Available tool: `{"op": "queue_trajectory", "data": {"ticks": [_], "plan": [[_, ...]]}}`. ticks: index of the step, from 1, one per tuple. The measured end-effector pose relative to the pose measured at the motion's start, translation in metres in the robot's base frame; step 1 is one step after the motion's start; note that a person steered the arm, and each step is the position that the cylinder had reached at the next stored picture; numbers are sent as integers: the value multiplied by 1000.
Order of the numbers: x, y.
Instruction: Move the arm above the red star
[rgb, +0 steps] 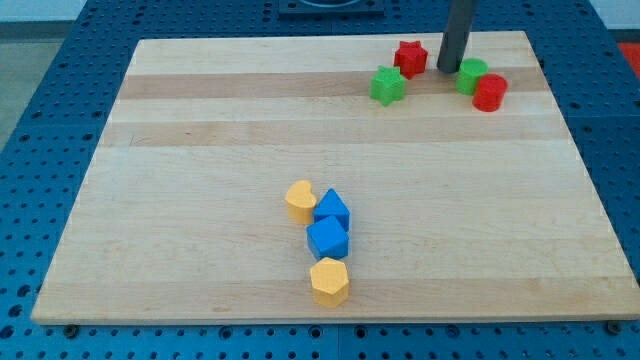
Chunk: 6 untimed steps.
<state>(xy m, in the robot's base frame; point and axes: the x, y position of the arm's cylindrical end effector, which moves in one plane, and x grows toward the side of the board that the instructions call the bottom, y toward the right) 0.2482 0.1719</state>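
- The tabletop (200, 130) is a pale wooden board lying on a blue perforated base (40, 120).
- The red star (409, 58) sits near the view's top edge, right of centre.
- The rod comes down from the view's top; my tip (449, 70) rests on the board just right of the red star, between it and the green cylinder (472, 76).
- The arm carries no hand, only the rod, so nothing is gripped.
- A red cylinder (490, 93) touches the green cylinder on its lower right.
- A green star (387, 86) lies just below-left of the red star.
- Well apart, near the view's bottom centre, a chain of four runs downward: yellow block (299, 200), blue block (332, 211), blue cube (328, 239), yellow hexagon (329, 281).
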Motion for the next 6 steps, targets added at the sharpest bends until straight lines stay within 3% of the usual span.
{"op": "queue_trajectory", "data": {"ticks": [1, 2, 5, 6], "plan": [[-46, -5], [-55, -52], [7, -119], [-26, -123]]}}
